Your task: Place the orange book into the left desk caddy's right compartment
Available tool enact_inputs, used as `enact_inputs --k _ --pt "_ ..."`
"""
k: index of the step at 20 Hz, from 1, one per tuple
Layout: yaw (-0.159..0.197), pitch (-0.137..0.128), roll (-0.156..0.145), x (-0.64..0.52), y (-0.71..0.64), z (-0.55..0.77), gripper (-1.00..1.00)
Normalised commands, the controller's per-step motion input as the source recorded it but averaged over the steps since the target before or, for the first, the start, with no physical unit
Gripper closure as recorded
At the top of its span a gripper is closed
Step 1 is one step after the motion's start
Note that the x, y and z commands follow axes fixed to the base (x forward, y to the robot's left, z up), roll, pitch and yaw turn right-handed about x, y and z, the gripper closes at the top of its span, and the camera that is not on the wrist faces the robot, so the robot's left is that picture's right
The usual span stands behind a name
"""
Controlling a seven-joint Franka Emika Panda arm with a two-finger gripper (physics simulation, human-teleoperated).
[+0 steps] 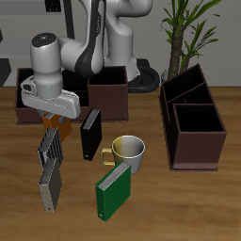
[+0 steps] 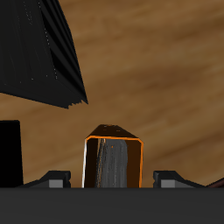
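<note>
The orange book [image 1: 49, 148] stands on edge on the table, pale page edges showing, directly under my gripper [image 1: 55, 122]. In the wrist view the orange book [image 2: 114, 162] sits between the two fingertips of my gripper [image 2: 112, 179], with a small gap on each side; the jaws are open and straddle its top. The left desk caddy [image 1: 193, 118] is dark reddish-brown, lies lengthwise and is close behind the gripper. Its right compartment [image 1: 200, 141], the large square bin, is the right-hand end.
A black book [image 1: 90, 135] stands just beside the gripper. A dark book with pale pages [image 1: 49, 188] stands nearer the front edge. A green book [image 1: 113, 193] and a mug [image 1: 128, 151] are mid-table. A matching caddy [image 1: 71, 91] sits on the right side of the table.
</note>
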Motion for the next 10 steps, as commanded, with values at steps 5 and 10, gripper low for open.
enact_inputs --k 5,10 --pt "-0.02 0.016 0.019 0.05 0.07 -0.15 1.0" --pt "0.008 -0.025 0.017 -0.03 0.14 0.21 1.0"
